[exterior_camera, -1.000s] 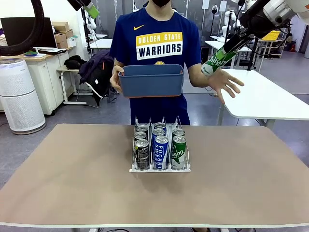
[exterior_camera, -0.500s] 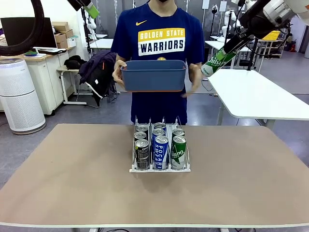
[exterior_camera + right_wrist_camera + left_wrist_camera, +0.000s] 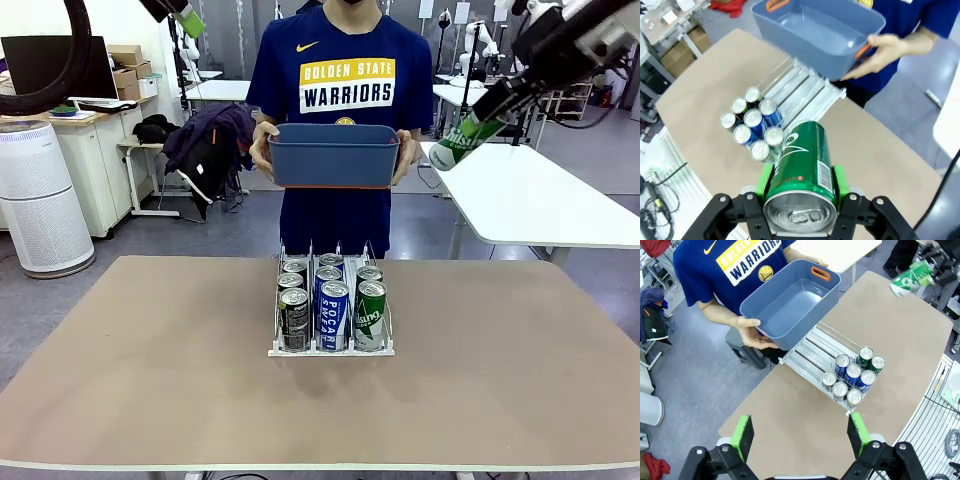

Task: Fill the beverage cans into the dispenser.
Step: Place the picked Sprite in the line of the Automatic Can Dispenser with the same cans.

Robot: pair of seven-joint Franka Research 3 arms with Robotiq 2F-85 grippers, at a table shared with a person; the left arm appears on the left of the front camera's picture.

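The dispenser (image 3: pixel 331 349) stands mid-table with several beverage cans (image 3: pixel 333 312) packed at its front end: black-and-green, blue-and-white and green ones. My right gripper (image 3: pixel 488 108) is high at the right, shut on a green can (image 3: pixel 460 142) that tilts down to the left. In the right wrist view the green can (image 3: pixel 801 165) sits between the green pads (image 3: pixel 765 181), high to the right of the dispenser (image 3: pixel 805 92). My left gripper (image 3: pixel 801 434) is open and holds nothing, high to the left of the dispenser (image 3: pixel 812 351) and its cans (image 3: pixel 853 376). It also shows as the left gripper (image 3: pixel 185 15) at the top left.
A person at the far side holds an empty dark blue bin (image 3: pixel 331 155) in both hands, above the dispenser's rear end. The tan table (image 3: pixel 150 380) is bare on both sides of the rack. A white table (image 3: pixel 545 205) stands behind at the right.
The person's free hand has gone back to the bin, which both hands now hold. My right gripper has moved right and a little down with the green can.
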